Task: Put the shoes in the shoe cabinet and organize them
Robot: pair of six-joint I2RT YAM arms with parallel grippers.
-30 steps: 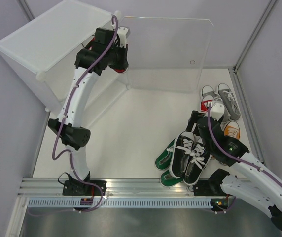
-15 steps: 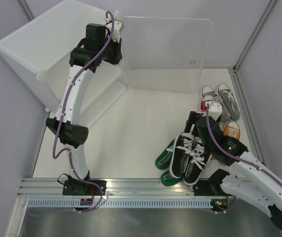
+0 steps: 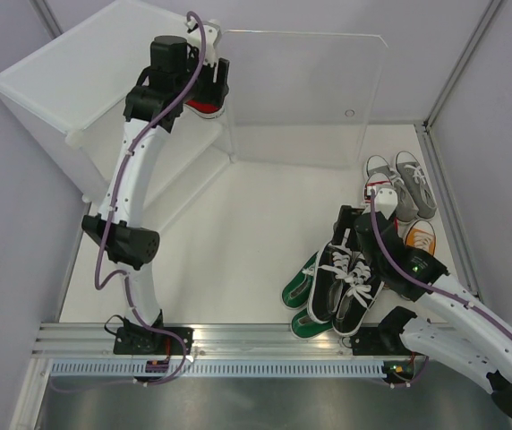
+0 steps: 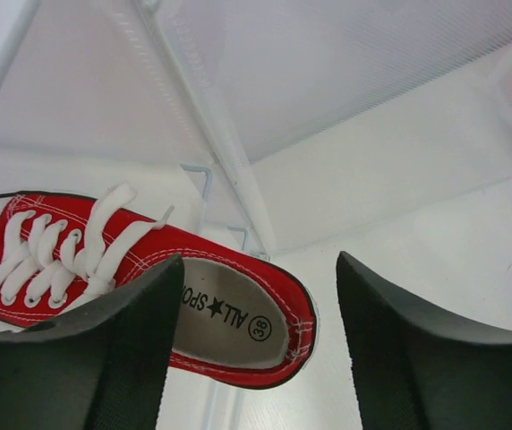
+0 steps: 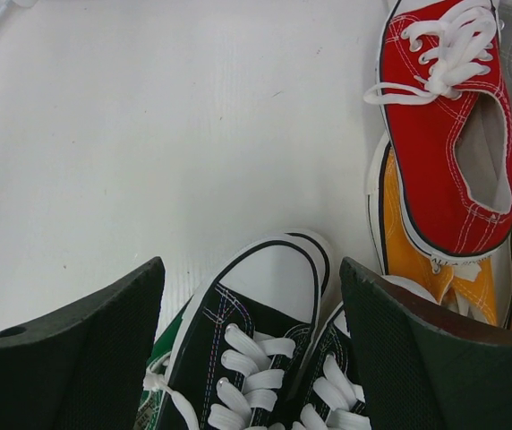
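Observation:
A red shoe (image 4: 50, 260) lies on a shelf inside the white shoe cabinet (image 3: 77, 67). My left gripper (image 4: 256, 269) hovers open just above the shoe's heel, and its fingers do not clamp it. From above, that gripper (image 3: 204, 88) is at the cabinet's open front with the red shoe (image 3: 206, 108) under it. My right gripper (image 5: 249, 269) is open over the toe of a black shoe (image 5: 247, 331). The remaining shoes lie on the floor at the right: a black pair (image 3: 345, 282), green (image 3: 302, 288), orange (image 3: 420, 237), grey (image 3: 405, 184) and one red (image 5: 444, 134).
The clear door panel (image 3: 301, 90) stands open along the back. White shelf edges and a post (image 4: 211, 134) run close behind the left gripper. Purple walls close in both sides, and a metal rail (image 3: 238, 345) crosses the near edge.
The left arm carried the red shoe deeper into the cabinet, then its jaws opened and let it go. The right arm has stayed still.

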